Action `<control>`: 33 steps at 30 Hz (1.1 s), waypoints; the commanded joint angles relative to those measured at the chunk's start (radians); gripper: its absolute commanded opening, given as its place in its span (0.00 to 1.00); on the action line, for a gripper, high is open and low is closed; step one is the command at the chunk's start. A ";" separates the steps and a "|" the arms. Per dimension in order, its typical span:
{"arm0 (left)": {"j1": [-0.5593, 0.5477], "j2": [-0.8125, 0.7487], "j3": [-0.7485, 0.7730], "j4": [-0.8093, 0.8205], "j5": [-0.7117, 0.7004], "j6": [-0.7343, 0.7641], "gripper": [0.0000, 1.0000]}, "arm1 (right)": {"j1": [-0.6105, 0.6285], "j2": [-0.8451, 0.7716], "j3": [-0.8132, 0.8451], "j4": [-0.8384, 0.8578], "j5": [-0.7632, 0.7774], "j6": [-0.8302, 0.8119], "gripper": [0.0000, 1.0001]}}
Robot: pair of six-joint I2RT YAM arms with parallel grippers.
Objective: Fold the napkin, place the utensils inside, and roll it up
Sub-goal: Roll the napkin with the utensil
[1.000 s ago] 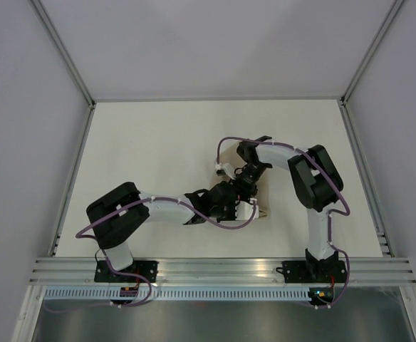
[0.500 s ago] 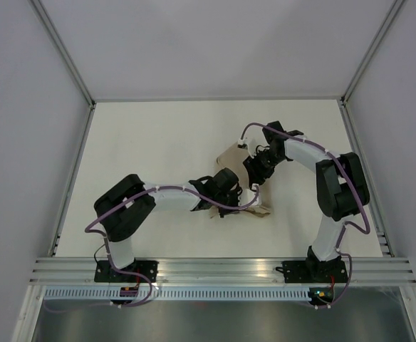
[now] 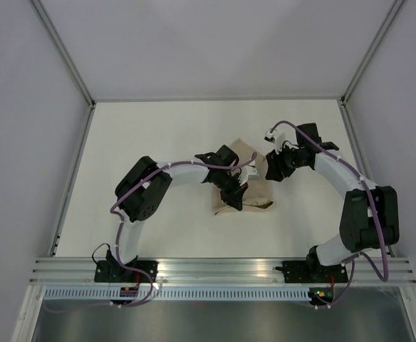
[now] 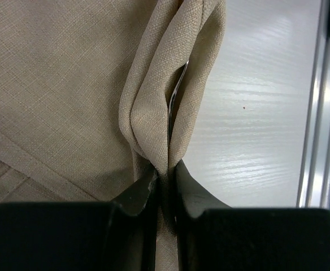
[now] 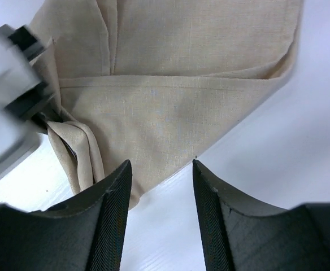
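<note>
The napkin [image 3: 256,191] is seen near the middle of the white table [image 3: 158,142] in the top view, folded into a rumpled shape. Much of its middle is covered by the left arm's wrist, which reaches in from the lower left of the frame. The left gripper [image 3: 235,199] is set on the cloth's lower part.

In the left wrist view, a raised fold of the napkin [image 4: 57,84] is pinched between the black fingers [image 4: 137,195] at the bottom of the frame, so the left gripper [image 4: 164,192] is clenched on the cloth. A thin dark sliver [image 4: 175,99] is caught inside that fold; whether it is a utensil cannot be told. Bare table [image 4: 255,113] is seen to the right of the fold, with a metal rail [image 4: 323,113] at the right edge.

The right gripper [image 3: 272,171] is held just beside the napkin's upper right edge in the top view. In the right wrist view its fingers [image 5: 111,214] are spread, with only cloth edge and table [image 5: 278,169] between them: the right gripper [image 5: 159,214] is released and nothing is held. The napkin [image 5: 170,113] fills the upper part of that frame, and the blurred left gripper [image 5: 7,113] blocks its upper left corner.

Purple cables [image 3: 286,125] are looped along both arms.
</note>
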 commanded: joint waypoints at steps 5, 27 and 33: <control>0.056 0.208 0.124 -0.298 0.121 -0.041 0.02 | -0.006 -0.244 -0.203 0.154 -0.064 -0.121 0.55; 0.099 0.363 0.334 -0.444 0.218 -0.098 0.02 | 0.469 -0.321 -0.464 0.381 0.183 -0.268 0.63; 0.099 0.373 0.348 -0.444 0.211 -0.110 0.02 | 0.508 -0.224 -0.441 0.409 0.226 -0.259 0.62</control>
